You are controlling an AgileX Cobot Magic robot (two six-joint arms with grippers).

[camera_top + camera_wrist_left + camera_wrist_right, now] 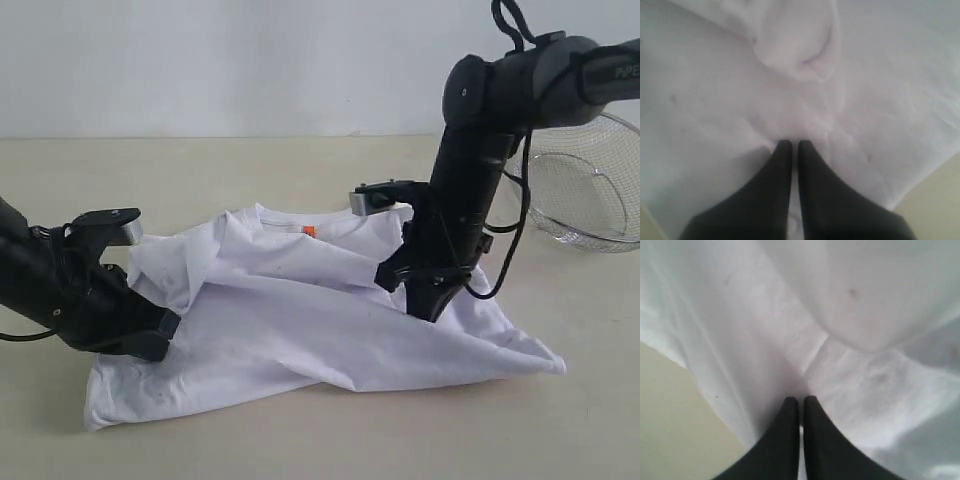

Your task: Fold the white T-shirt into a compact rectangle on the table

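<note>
The white T-shirt (300, 320) lies crumpled on the table (300, 440), collar and orange neck tag (309, 231) toward the far side. Its lettering does not show. My left gripper (166, 332) sits low at the shirt's left side, shut on a pinch of cloth; in the left wrist view its tips (791, 144) press together with white fabric (740, 90) between them. My right gripper (432, 306) comes down steeply onto the shirt's right part. It is also shut, but with no cloth in it, its tips (801, 399) meeting over white folds (865, 315).
A wire basket (585, 190) stands at the far right of the table, behind the right arm. A grey-white wall (220, 60) runs along the back. Bare tabletop shows in front of the shirt and beside it in the right wrist view (675, 415).
</note>
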